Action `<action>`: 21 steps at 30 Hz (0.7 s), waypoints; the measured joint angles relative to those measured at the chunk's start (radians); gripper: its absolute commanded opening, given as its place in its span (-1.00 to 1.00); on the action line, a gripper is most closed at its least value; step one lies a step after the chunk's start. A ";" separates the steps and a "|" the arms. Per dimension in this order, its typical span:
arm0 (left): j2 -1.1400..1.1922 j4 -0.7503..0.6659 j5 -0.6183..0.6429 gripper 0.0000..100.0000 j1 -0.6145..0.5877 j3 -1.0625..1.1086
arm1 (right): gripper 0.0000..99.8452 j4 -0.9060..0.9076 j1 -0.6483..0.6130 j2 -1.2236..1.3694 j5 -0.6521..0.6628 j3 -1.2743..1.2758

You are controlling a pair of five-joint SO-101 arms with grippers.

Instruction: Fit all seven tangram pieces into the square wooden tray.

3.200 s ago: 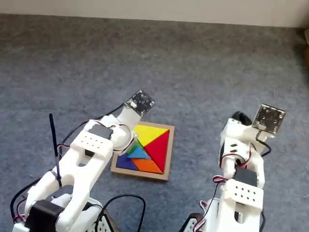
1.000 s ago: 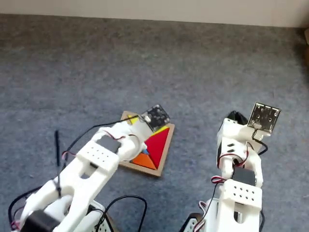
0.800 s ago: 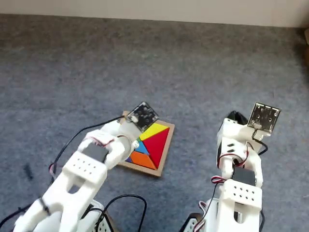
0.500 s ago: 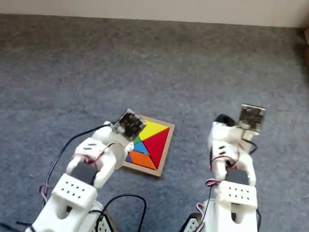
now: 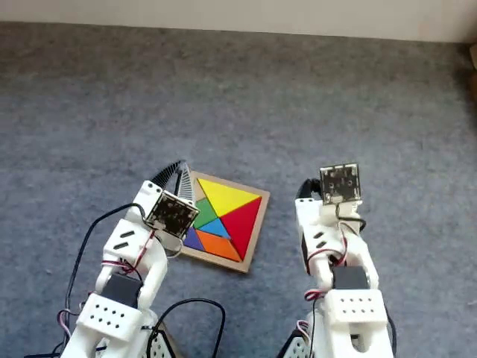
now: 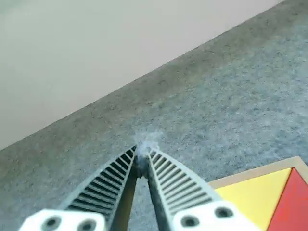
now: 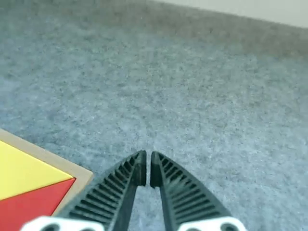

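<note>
Tray (image 5: 256,233) lies flat on the grey carpet (image 5: 298,97), turned slightly so that one corner points to about 1 o'clock. It sits between the two arms, nearer the left one.

Coloured pieces lie flush inside it. The yellow triangle (image 5: 226,198) fills the 12 o'clock part. The red triangle (image 5: 243,221) is at 3 o'clock and meets the yellow along a straight seam. The orange piece (image 5: 220,245) is at 6 o'clock, with the purple piece (image 5: 192,239) at 8 o'clock. The green piece (image 5: 206,215) is at 9 o'clock and the blue piece (image 5: 215,227) is in the middle. Six colours can be counted. The left arm's wrist camera covers the tray's 9 to 10 o'clock edge, so what lies there cannot be told.

The left gripper (image 5: 177,174) hangs just beyond the tray's 10 o'clock corner. In its own view the left gripper (image 6: 143,159) has its ribbed fingers pressed together at the tips with nothing between them, and the tray rim, yellow and red show beside it.

The right gripper (image 5: 307,189) is at the tray's 3 o'clock, apart from the rim and over bare carpet. Its fingers (image 7: 146,168) are closed to a thin slit and hold nothing.
</note>
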 measured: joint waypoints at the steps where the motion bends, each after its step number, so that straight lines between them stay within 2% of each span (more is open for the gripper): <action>1: -0.003 0.000 0.000 -0.96 0.000 0.000 | -0.93 0.014 0.000 -0.048 0.000 0.025; 5: -0.003 0.000 0.000 -0.96 -0.008 0.000 | -0.93 0.043 -0.020 -0.293 0.002 0.140; 9: -0.008 0.000 0.000 -0.96 -0.009 0.000 | -0.93 0.060 -0.060 -0.537 0.006 0.150; 16: -0.012 0.000 0.000 -0.96 -0.029 0.000 | -0.93 0.068 -0.069 -0.563 0.006 0.150; 21: -0.014 0.028 0.000 -0.96 -0.133 0.000 | -0.93 0.005 -0.071 -0.580 0.006 0.150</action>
